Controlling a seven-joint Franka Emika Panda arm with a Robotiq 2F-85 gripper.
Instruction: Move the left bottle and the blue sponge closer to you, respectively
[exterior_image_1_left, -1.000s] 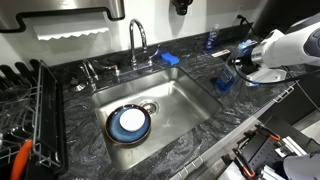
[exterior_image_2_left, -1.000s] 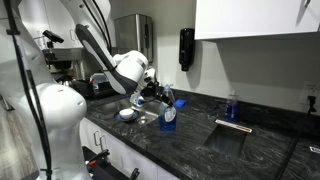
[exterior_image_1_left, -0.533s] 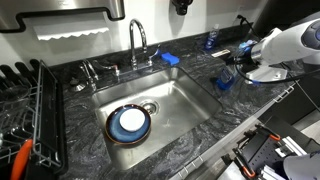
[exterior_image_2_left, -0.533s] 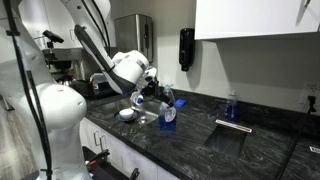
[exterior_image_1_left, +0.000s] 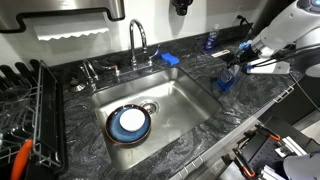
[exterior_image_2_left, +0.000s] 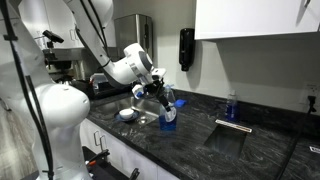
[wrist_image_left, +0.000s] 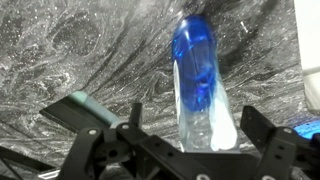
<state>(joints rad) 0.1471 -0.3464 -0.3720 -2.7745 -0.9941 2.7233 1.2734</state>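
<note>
One arm: the white robot arm (exterior_image_1_left: 290, 25) reaches in over the counter from the side beyond the sink.
Claw: the black gripper (wrist_image_left: 160, 115) has its jaws spread wide and holds nothing; in the wrist view its fingers (wrist_image_left: 75, 108) stand well apart.
Task bottle: the left bottle (exterior_image_1_left: 226, 78), small, of clear plastic, blue in its lower part and paler at the top, stands upright on the dark marbled stone counter (exterior_image_1_left: 190, 145), beside the sink on the arm's side.
Bottle and claw: in the wrist view the left bottle (wrist_image_left: 200, 85) shows between the two fingers, nearer to one of them, with bare counter visible on both sides of it; in an exterior view the gripper (exterior_image_2_left: 160, 98) hangs just above and beside its top.
Task sponge: the blue sponge (exterior_image_1_left: 170, 59), small, flat and bright blue, lies on the counter behind the sink's rear corner, just beside the tap and well apart from the gripper.
Second bottle: another small clear bottle with a blue middle (exterior_image_1_left: 209, 41) stands farther back, near the wall.
Sink: a stainless steel sink (exterior_image_1_left: 185, 100) is set into the counter, with a curved chrome tap (exterior_image_1_left: 137, 40) behind it.
Plate: a round blue plate (exterior_image_1_left: 130, 123) with a brown rim lies in the basin near the drain.
Rack: a black wire dish rack (exterior_image_1_left: 30, 110) stands at the far end of the counter from the arm.
Wall: a black soap dispenser (exterior_image_2_left: 186, 48) hangs above the counter.
</note>
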